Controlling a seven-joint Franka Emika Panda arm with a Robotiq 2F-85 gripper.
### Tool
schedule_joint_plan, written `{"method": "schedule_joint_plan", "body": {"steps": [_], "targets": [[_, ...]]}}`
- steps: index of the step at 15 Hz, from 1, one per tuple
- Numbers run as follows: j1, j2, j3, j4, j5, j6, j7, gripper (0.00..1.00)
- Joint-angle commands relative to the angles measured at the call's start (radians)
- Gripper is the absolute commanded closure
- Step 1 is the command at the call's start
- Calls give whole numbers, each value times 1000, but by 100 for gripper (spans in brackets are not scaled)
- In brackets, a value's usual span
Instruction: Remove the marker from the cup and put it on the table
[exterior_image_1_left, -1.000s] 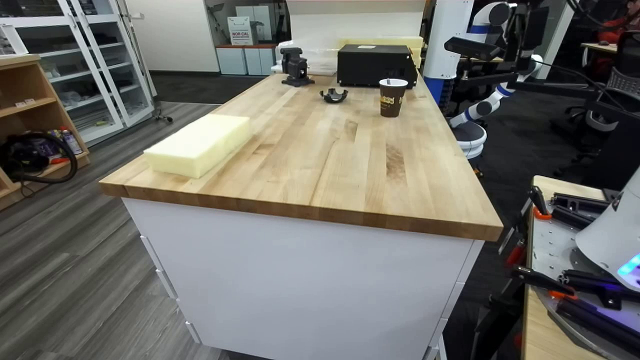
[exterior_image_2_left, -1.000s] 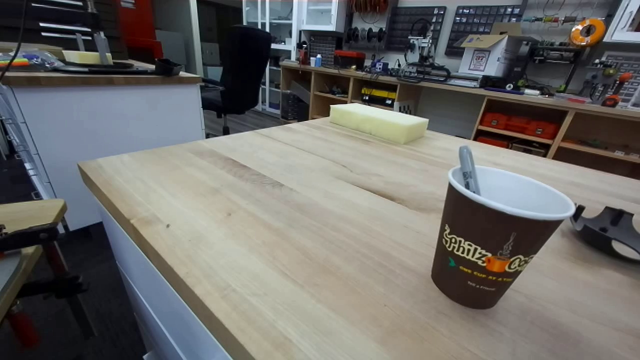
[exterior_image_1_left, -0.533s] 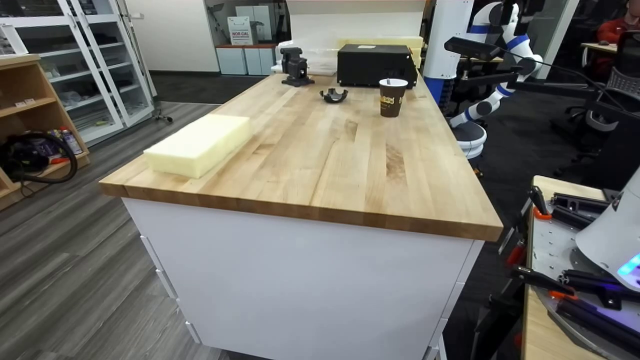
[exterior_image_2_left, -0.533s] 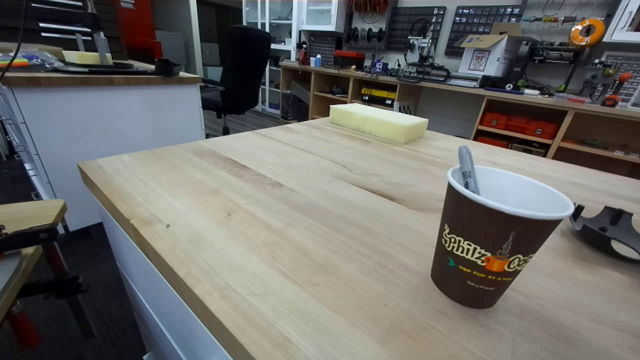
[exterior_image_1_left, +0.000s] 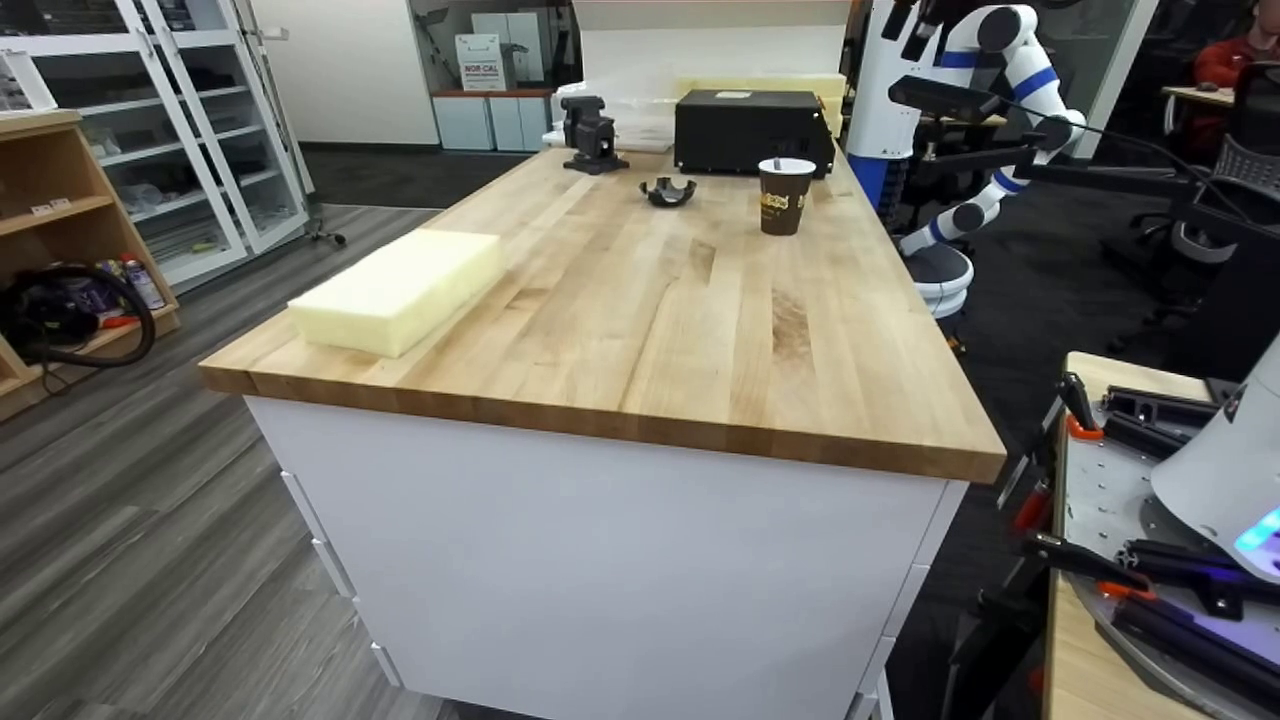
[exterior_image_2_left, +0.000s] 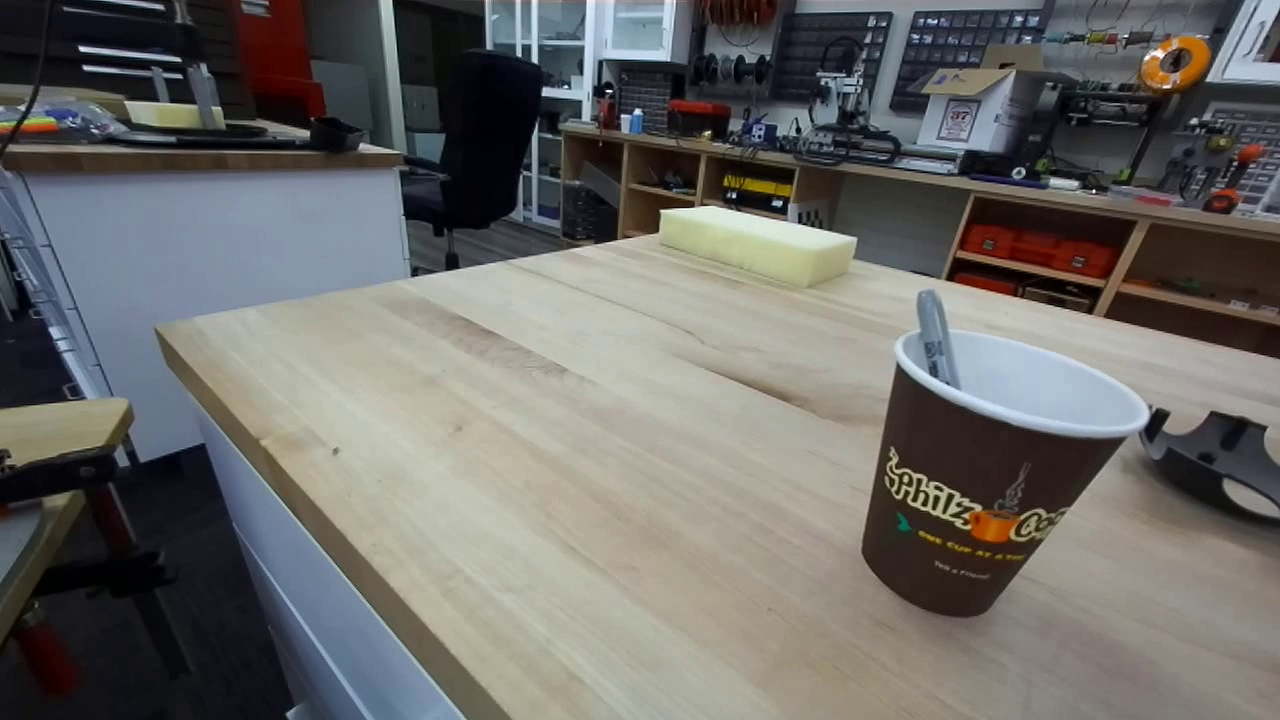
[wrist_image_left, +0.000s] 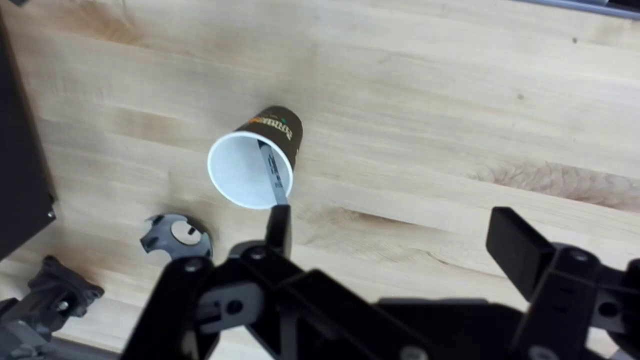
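The brown paper cup (exterior_image_2_left: 960, 520) with a white rim stands upright on the wooden table (exterior_image_2_left: 550, 480). It also shows in an exterior view (exterior_image_1_left: 783, 208) and in the wrist view (wrist_image_left: 240, 172). The grey marker (exterior_image_2_left: 936, 340) leans inside the cup with its top end above the rim. In the wrist view the marker (wrist_image_left: 272, 170) runs toward my left fingertip, which hides its upper end. My gripper (wrist_image_left: 390, 212) is open with nothing between its fingers, and the cup lies off to its left. In an exterior view the gripper (exterior_image_1_left: 908, 32) is high at the top edge.
A black ring-like part (exterior_image_1_left: 667, 191) lies near the cup. A large black box (exterior_image_1_left: 752, 130) and a black clamp-like device (exterior_image_1_left: 592, 135) stand at the table's far end. A pale yellow foam block (exterior_image_1_left: 400, 290) lies near another table edge.
My gripper has moved left in an exterior view, from beyond the table's right edge to closer over the cup's side. The cup and marker have not moved.
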Motion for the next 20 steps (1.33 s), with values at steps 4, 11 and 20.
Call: {"method": "schedule_joint_plan", "body": {"steps": [4, 11, 20], "targets": [[36, 160, 24, 108, 180, -38, -221, 0], [-24, 272, 103, 142, 100, -66, -224, 0], [-47, 342, 144, 154, 46, -40, -299, 0]]}}
